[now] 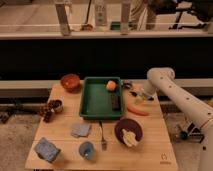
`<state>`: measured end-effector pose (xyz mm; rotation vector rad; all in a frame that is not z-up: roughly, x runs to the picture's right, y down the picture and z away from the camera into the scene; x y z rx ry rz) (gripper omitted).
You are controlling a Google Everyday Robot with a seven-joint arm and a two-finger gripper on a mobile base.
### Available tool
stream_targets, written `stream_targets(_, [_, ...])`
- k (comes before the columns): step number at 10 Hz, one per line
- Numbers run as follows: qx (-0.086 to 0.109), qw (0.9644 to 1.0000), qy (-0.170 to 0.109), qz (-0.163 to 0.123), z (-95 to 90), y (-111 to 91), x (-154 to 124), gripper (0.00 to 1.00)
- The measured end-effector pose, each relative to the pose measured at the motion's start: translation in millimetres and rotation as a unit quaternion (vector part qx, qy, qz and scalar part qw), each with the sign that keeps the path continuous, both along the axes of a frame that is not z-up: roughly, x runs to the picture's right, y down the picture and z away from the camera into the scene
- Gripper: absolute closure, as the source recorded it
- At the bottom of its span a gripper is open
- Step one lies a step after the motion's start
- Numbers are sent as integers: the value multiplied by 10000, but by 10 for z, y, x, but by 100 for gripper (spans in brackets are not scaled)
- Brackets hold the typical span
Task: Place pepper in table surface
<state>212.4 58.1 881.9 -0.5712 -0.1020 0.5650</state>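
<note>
The slim orange-red pepper [137,110] lies on the light tan table surface [150,145], just right of the green tray [91,102]. My gripper [136,95] hangs at the end of the white arm [172,92], a little above and behind the pepper, near the tray's right rim. It does not seem to be touching the pepper. A round orange fruit [111,85] and a dark block [115,102] lie inside the tray.
An orange bowl [70,81] stands at the back left and a dark bowl with pale food [128,132] in front of the pepper. A fork [102,138], blue cup [87,150], grey cloth [80,130], blue packet [46,149] and a can with dark clusters [51,108] stand on the left half.
</note>
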Motion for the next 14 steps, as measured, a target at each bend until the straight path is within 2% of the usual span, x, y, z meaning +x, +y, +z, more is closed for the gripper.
stream_targets(2, [-59,10000,-54,-16,60,55,-33,53])
stream_targets(7, [-358,9993,-44,-6,307,343,-19,53])
stream_targets(12, [-632,9980,-51,-48,393,503,-58,53])
stream_targets(14, [-697,9975,-52,-89,423,549,-86,58])
